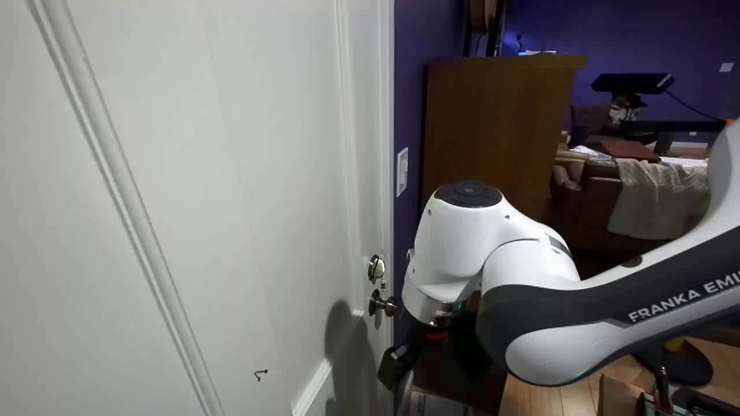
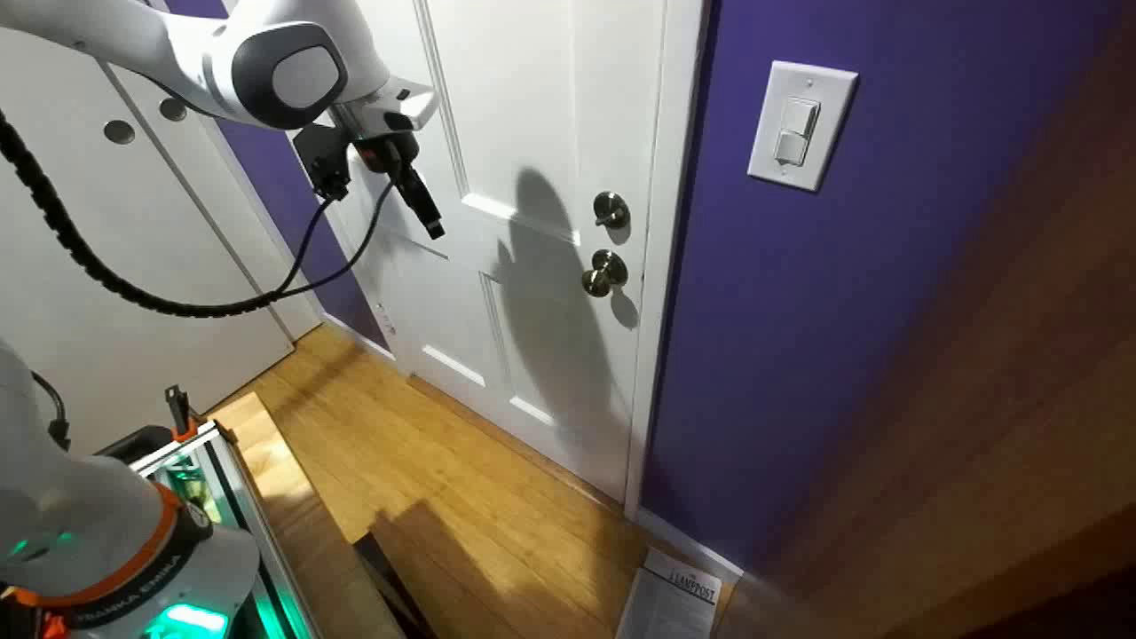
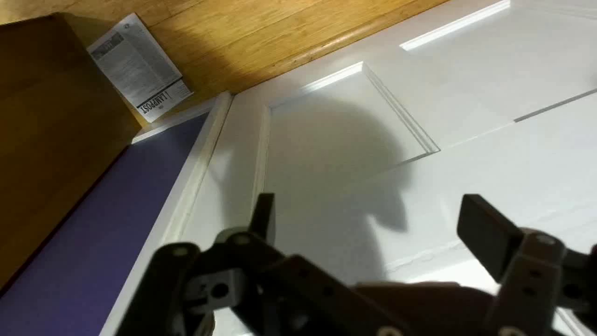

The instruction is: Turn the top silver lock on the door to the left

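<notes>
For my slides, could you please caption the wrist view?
Open gripper before the partly shadowed white door, printed paper upper left.

The gripper (image 3: 366, 219) shows along the bottom of the wrist view, its two dark fingers (image 3: 485, 231) spread wide. Beyond them is the white door (image 3: 471, 172), a broad shadow (image 3: 326, 144) falling across it. To the left are the door frame (image 3: 191, 179), purple wall (image 3: 116, 205) and brown cabinet (image 3: 51, 126). Beside the cabinet, a printed sheet (image 3: 135, 70) lettered "LAMPPOST" lies on the wooden floor (image 3: 261, 37).

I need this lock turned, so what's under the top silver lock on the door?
A silver knob sits on the door below the top silver lock. The bit of door the lock covers can't be seen.
</notes>
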Motion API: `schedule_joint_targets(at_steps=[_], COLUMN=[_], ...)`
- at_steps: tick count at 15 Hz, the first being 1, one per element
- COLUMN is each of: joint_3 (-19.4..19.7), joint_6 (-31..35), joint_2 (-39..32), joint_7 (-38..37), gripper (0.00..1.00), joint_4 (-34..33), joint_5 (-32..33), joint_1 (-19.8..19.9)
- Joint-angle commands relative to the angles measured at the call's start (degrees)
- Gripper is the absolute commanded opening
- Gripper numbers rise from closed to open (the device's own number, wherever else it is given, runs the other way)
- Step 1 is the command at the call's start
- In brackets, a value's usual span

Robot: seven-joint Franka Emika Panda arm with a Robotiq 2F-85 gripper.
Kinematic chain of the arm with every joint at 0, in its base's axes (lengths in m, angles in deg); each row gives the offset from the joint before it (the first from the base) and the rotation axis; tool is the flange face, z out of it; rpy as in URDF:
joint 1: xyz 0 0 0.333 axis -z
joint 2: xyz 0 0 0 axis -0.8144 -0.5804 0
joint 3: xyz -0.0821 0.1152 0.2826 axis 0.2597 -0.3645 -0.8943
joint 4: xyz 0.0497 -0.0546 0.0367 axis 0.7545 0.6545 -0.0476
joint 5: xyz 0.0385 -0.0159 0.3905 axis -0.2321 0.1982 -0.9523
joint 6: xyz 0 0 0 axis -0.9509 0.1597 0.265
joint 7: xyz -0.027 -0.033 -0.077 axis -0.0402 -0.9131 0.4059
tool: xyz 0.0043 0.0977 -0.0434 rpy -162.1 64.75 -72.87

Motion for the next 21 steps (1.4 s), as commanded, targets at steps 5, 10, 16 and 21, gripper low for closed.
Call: schedule_joint_targets(at_steps=[5,10,16,21], joint_3=[3.66,12.63,22.16,25.89], joint_6=[-0.79,-2.59,-9.80,-15.65], joint_2=[-0.34,-1.58,-5.24,-9.89], joint_7=[5.61,27.00,48.91,62.38], gripper=[1.00,1.00,1.00,1.00], joint_4=[-0.84,-3.63,-9.25,-15.12], joint_5=[-3.07,-9.44,-21.17,-27.07], joint_1=[-2.07,-2.22,-0.89,1.80])
